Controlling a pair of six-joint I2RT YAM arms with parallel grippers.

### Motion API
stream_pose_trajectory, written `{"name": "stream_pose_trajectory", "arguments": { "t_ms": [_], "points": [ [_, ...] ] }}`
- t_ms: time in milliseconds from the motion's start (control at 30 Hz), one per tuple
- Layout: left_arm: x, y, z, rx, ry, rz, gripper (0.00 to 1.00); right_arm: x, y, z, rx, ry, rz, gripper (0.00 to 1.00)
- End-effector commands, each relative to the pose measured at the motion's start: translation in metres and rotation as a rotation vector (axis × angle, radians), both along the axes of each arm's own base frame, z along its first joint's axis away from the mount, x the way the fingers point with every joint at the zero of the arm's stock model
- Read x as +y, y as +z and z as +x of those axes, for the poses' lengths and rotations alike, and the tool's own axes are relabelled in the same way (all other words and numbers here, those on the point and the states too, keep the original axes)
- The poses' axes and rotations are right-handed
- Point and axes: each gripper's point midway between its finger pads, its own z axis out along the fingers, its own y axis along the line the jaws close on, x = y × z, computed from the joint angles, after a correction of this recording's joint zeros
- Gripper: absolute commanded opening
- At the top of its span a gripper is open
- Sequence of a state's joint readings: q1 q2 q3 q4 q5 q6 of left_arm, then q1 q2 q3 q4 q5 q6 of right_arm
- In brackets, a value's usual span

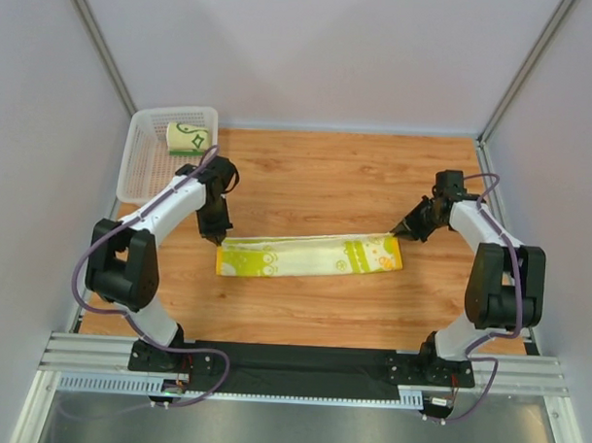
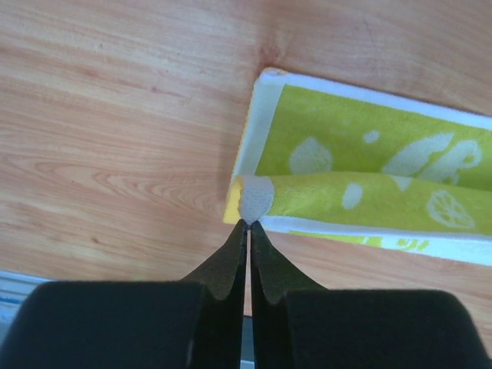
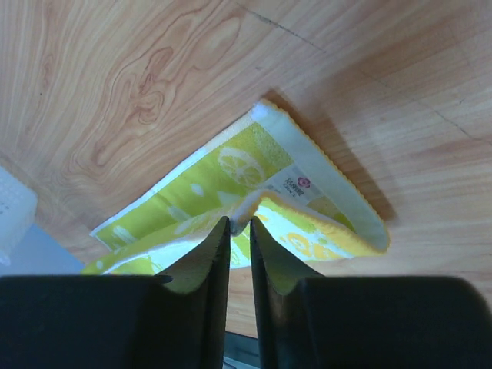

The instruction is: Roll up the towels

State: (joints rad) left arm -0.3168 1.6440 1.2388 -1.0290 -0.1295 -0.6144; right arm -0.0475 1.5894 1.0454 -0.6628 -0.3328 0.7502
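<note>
You have one towel done: the green-lined towel (image 1: 187, 138) sits rolled inside the basket (image 1: 142, 172). The yellow-green towel (image 1: 309, 255) lies in front and to the right of the basket, folded into a long strip but not yet rolled. The left gripper (image 2: 247, 224) has its jaws pressed together at the strip's basket-side end. Whether they catch cloth is unclear. The right gripper (image 3: 239, 223) has its jaws slightly parted at the end away from the basket.
</note>
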Motion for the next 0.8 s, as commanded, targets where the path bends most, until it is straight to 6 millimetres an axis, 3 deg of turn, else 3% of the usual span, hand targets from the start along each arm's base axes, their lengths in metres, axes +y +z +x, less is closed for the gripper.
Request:
{"name": "stream_pose_trajectory", "arguments": {
  "t_ms": [0, 67, 100, 133, 167, 200, 267, 367, 467, 500, 567, 600, 767],
  "points": [
    [0.000, 0.008, 0.020, -0.021, -0.017, -0.027, 0.08, -0.001, 0.008, 0.024, -0.046, -0.018, 0.010, 0.19],
    [-0.002, 0.005, 0.028, -0.010, -0.021, -0.038, 0.24, -0.002, 0.006, 0.028, -0.038, -0.020, 0.010, 0.39],
    [-0.003, 0.005, 0.031, -0.007, -0.025, -0.038, 0.41, -0.002, 0.006, 0.029, -0.038, -0.021, 0.007, 0.45],
    [-0.004, 0.009, 0.037, -0.018, -0.028, -0.039, 0.47, -0.004, 0.008, 0.030, -0.039, -0.025, 0.003, 0.56],
    [-0.004, 0.010, 0.040, -0.020, -0.031, -0.036, 0.58, -0.008, 0.011, 0.031, -0.046, -0.036, -0.008, 0.60],
    [-0.004, 0.016, 0.046, -0.041, -0.031, -0.033, 0.62, -0.011, 0.013, 0.031, -0.051, -0.038, -0.017, 0.66],
    [0.002, 0.026, 0.047, -0.056, -0.021, -0.002, 0.70, -0.019, 0.018, 0.030, -0.061, -0.051, -0.030, 0.69],
    [0.005, 0.050, 0.042, -0.102, 0.005, 0.001, 0.74, -0.028, 0.027, 0.021, -0.077, -0.032, -0.082, 0.70],
    [0.003, 0.062, 0.025, -0.157, 0.012, -0.007, 0.75, -0.031, 0.031, 0.004, -0.113, -0.035, -0.105, 0.71],
    [0.003, 0.056, 0.014, -0.142, 0.008, -0.006, 0.75, -0.028, 0.023, -0.008, -0.096, -0.030, -0.092, 0.70],
    [-0.003, 0.063, 0.002, -0.172, 0.001, -0.036, 0.75, -0.024, 0.030, -0.014, -0.131, -0.031, -0.077, 0.69],
    [-0.002, 0.057, -0.009, -0.152, -0.007, -0.030, 0.74, -0.023, 0.022, -0.023, -0.116, -0.026, -0.073, 0.68],
    [-0.007, 0.071, -0.047, -0.199, -0.081, -0.053, 0.71, -0.022, 0.012, -0.038, -0.114, -0.006, -0.083, 0.63]
  ]
}}
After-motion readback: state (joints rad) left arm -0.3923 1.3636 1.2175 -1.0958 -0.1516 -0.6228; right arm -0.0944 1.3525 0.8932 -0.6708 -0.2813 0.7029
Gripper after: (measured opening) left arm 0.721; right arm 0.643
